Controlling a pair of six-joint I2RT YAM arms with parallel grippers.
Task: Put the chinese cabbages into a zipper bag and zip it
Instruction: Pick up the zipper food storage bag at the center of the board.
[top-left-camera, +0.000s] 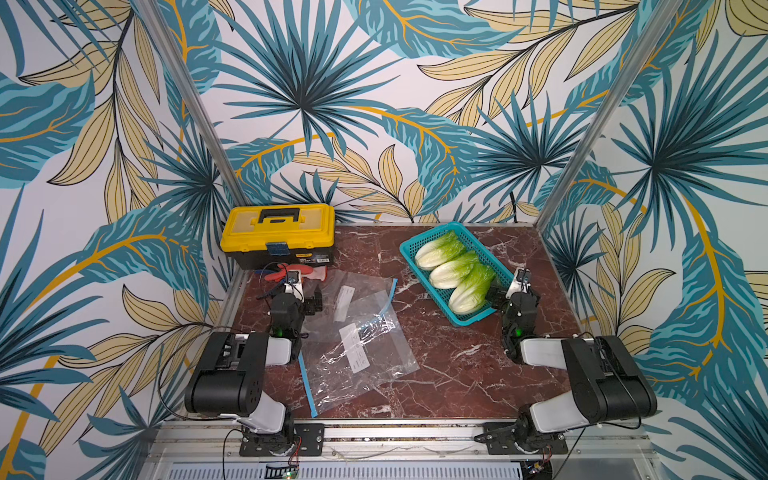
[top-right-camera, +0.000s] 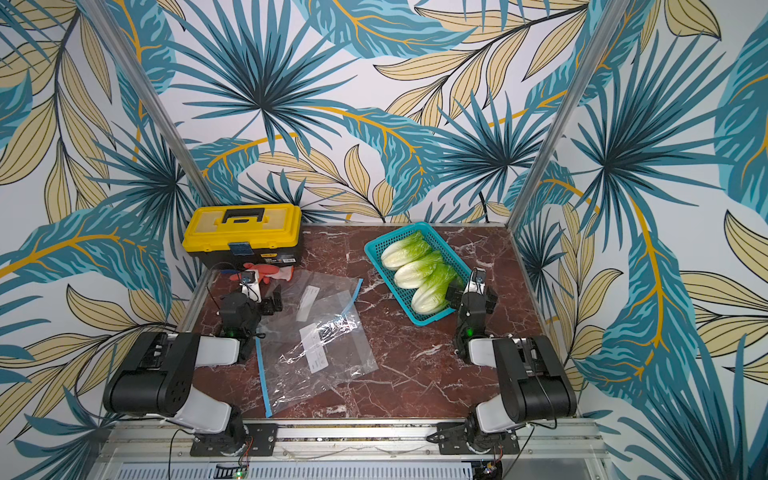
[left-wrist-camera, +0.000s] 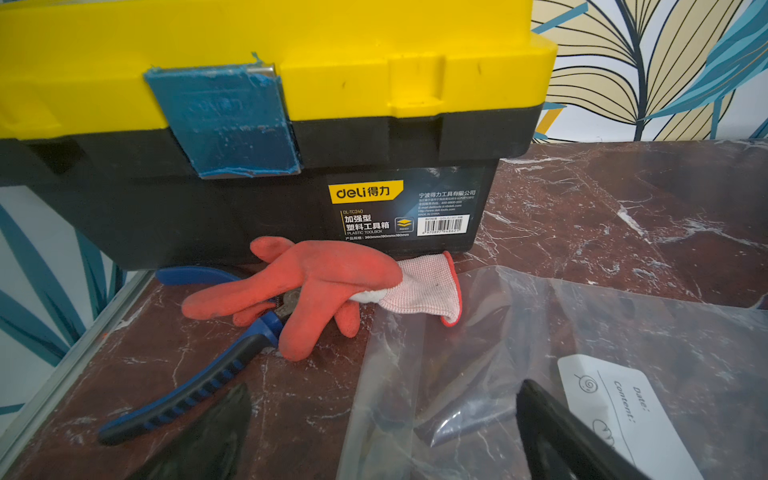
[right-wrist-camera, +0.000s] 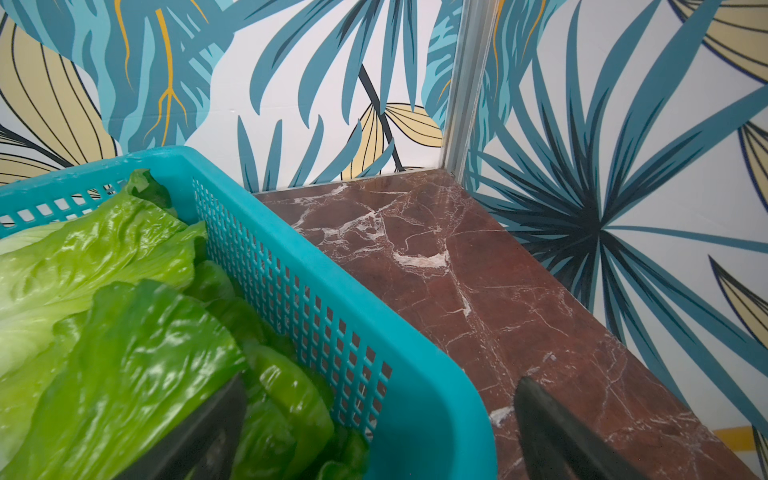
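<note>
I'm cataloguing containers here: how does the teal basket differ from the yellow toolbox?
The teal basket is open-topped with perforated walls; the yellow toolbox is shut under a solid lid. The basket shows three chinese cabbages inside; the toolbox hides whatever it holds. The basket is one colour; the toolbox has a black body. Both stand at the marble table's far end.

gripper (right-wrist-camera: 377, 432) spread astride teal basket (right-wrist-camera: 291, 253) wall; cabbages (right-wrist-camera: 104, 299) inside

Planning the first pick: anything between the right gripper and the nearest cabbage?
Yes, the side wall of the basket. The open right gripper straddles it: one finger over the nearest cabbage, the other outside above the table. Closing here would likely catch the wall, not only the cabbage.
</note>
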